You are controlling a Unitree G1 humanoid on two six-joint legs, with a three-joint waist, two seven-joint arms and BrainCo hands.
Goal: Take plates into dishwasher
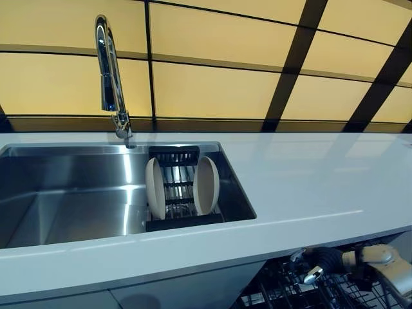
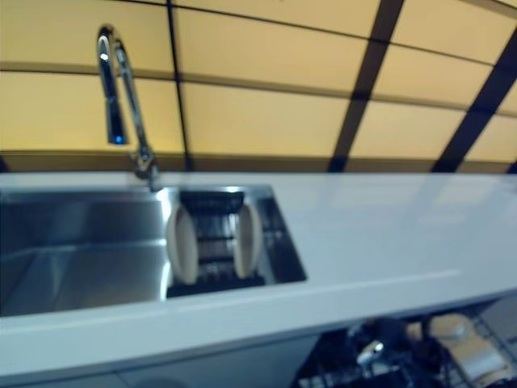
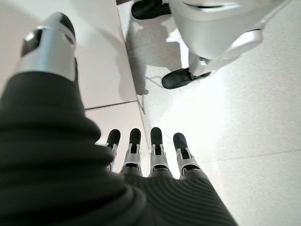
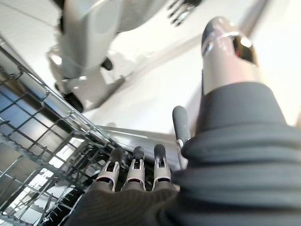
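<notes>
Two beige plates (image 1: 155, 188) (image 1: 206, 185) stand on edge in a black dish rack (image 1: 178, 220) at the right end of the steel sink (image 1: 64, 193). Below the counter's front edge at lower right, my right hand (image 1: 324, 259) hangs over the wire dishwasher rack (image 1: 283, 293). In the right wrist view its fingers (image 4: 136, 174) are straight and hold nothing, with the rack's wires (image 4: 42, 155) just past them. My left hand (image 3: 141, 155) shows only in the two wrist views, fingers straight, empty, pointing down at the floor.
A tall chrome faucet (image 1: 111, 77) rises behind the sink. The white countertop (image 1: 309, 187) stretches to the right of the sink. Yellow wall panels with dark strips (image 1: 219, 84) stand behind it. A white cabinet front (image 3: 108, 52) is beside my left hand.
</notes>
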